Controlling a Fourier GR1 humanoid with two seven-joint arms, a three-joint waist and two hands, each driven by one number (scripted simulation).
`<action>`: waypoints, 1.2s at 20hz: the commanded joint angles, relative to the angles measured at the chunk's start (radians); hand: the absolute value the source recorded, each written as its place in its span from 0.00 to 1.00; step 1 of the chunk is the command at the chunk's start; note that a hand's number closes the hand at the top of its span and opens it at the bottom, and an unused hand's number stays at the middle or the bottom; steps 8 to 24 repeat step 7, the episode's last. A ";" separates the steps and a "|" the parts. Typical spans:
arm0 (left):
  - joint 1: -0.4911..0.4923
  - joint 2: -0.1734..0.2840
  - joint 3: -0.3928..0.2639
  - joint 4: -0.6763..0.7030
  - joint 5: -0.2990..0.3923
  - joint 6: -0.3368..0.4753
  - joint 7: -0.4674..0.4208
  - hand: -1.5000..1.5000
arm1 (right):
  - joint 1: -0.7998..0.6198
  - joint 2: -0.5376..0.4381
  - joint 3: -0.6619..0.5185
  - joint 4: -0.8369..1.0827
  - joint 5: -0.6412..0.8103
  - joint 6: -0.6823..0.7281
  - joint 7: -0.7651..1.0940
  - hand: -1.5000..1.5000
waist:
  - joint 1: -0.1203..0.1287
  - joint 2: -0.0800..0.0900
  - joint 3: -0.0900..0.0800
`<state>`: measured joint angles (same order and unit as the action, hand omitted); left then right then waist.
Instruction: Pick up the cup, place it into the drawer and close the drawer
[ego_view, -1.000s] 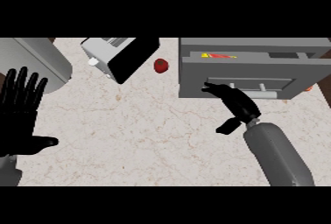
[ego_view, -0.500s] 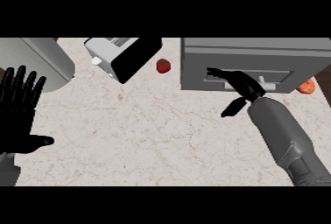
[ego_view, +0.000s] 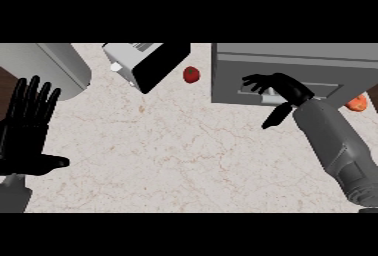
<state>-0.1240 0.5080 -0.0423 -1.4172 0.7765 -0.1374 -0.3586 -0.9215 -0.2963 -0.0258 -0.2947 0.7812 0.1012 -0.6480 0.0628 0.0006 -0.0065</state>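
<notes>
right hand (ego_view: 275, 86), fingers curled, on drawer (ego_view: 288, 75) front at 2 o'clock; left hand (ego_view: 28, 125) open at 9 o'clock on marble surface (ego_view: 177, 150).

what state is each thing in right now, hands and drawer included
drawer: shut or nearly shut, front close against the cabinet
right hand: on the drawer front, fingers curled, cannot tell if it holds the handle
left hand: open, fingers straight up, resting at the left edge
red fruit: lying on the counter, untouched
toaster: standing on the counter
cup: not visible
</notes>
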 joint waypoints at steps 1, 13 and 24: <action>-0.026 -0.025 -0.026 0.010 -0.029 0.022 0.010 0.00 | -0.062 -0.049 -0.021 0.086 0.018 -0.049 0.067 0.00 | 0.015 0.036 0.010; 0.001 -0.027 -0.027 0.001 -0.059 0.017 -0.019 0.00 | -0.072 -0.059 -0.045 0.110 0.002 -0.058 0.063 0.00 | 0.031 0.036 0.011; 0.001 -0.027 -0.027 0.001 -0.059 0.017 -0.019 0.00 | -0.072 -0.059 -0.045 0.110 0.002 -0.058 0.063 0.00 | 0.031 0.036 0.011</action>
